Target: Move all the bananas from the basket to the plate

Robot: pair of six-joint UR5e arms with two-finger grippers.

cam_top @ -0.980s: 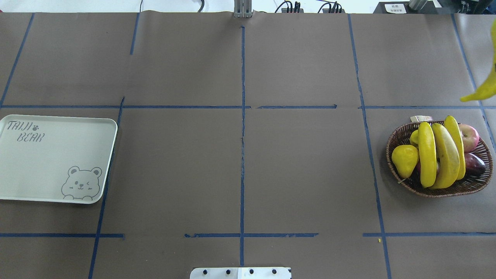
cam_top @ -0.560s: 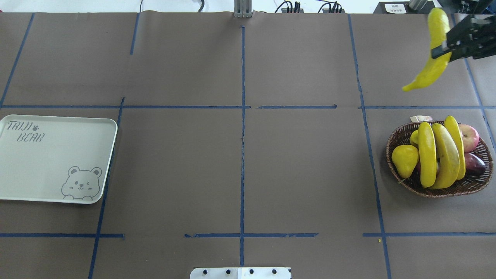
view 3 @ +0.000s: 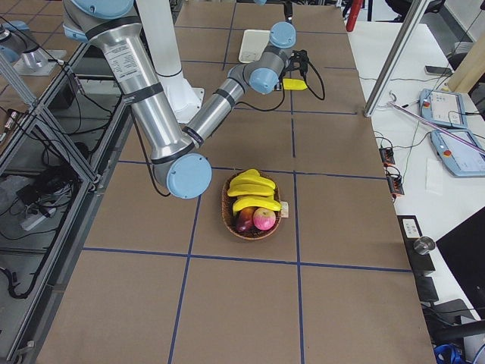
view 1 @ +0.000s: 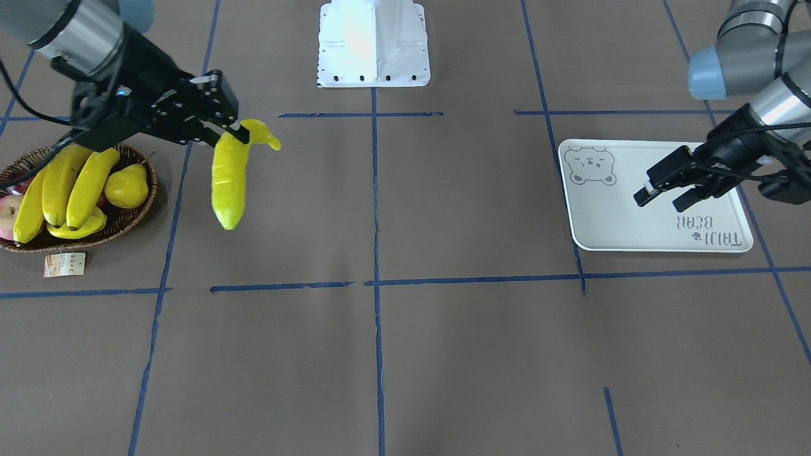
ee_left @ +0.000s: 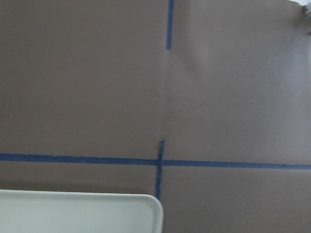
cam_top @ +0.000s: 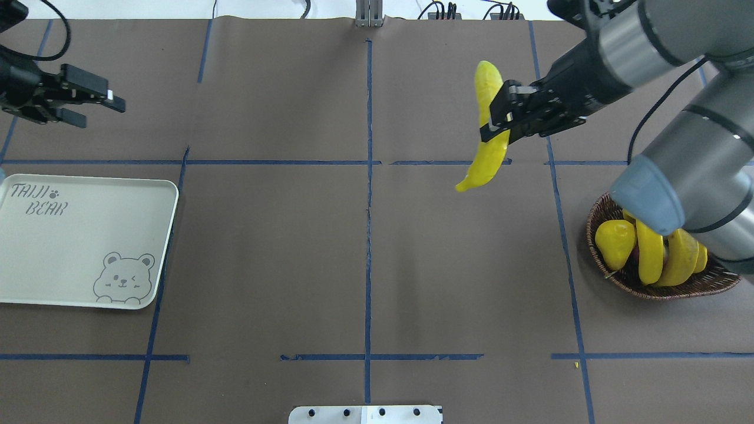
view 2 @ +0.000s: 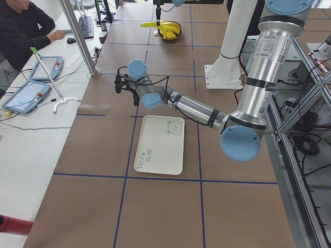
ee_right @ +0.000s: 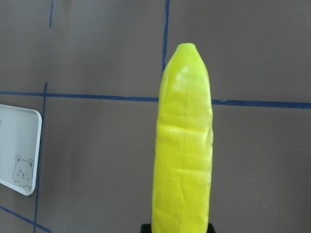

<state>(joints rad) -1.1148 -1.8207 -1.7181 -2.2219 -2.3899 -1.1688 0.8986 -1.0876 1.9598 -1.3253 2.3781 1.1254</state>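
Bright, even light from above falls on the brown bench point(cam_top: 265, 235), with only faint, soft shadows. The white robot base point(view 1: 374, 44) is washed out by glare. The banana point(ee_right: 183, 145) shows glossy highlights. The left wrist view looks hazy, with a soft shadow beside the plate point(ee_left: 77, 213)

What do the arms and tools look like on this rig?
Right arm and left arm: silver-grey tubes, light blue joint caps, black cable near the wrist. Right tool and left tool: black, boxy, two straight fingers; a white pad shows on one left fingertip.
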